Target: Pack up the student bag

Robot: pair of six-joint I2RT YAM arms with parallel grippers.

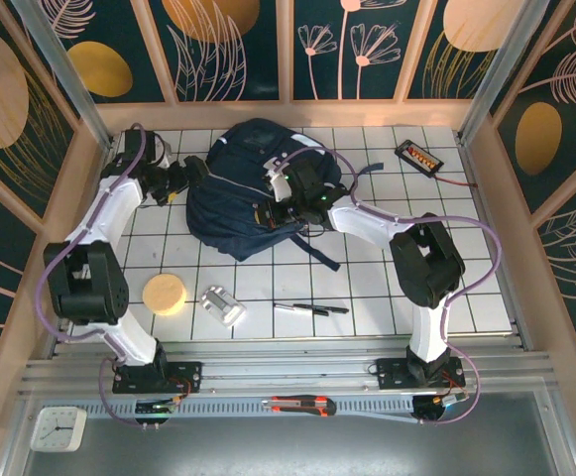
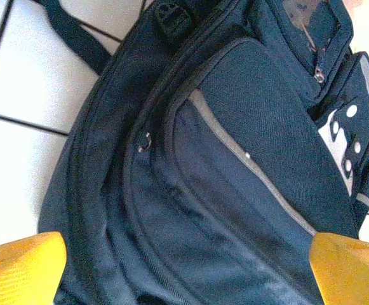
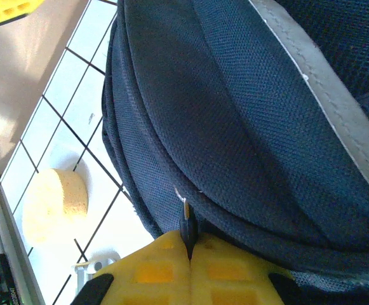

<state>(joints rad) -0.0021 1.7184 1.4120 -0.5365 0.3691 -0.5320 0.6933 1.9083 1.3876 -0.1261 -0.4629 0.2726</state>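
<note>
The student bag [image 1: 253,188], a large dark navy backpack with a pale stripe [image 2: 248,155], lies at the back middle of the tiled table. My left gripper [image 1: 190,177] sits at the bag's left side. It is open, its yellow fingers [image 2: 22,267] spread wide with bag fabric [image 2: 190,210] between them. My right gripper [image 1: 268,210] rests on the bag's near right part. It is shut [image 3: 189,244] on a dark zipper pull [image 3: 185,227] at the seam of the bag [image 3: 248,127].
On the near tiles lie a round yellow sponge [image 1: 166,294], a silver metal piece [image 1: 222,305] and dark pens [image 1: 310,308]. A black device with orange buttons [image 1: 419,156] sits back right. Bag straps [image 1: 317,253] trail forward. Wooden walls enclose the table.
</note>
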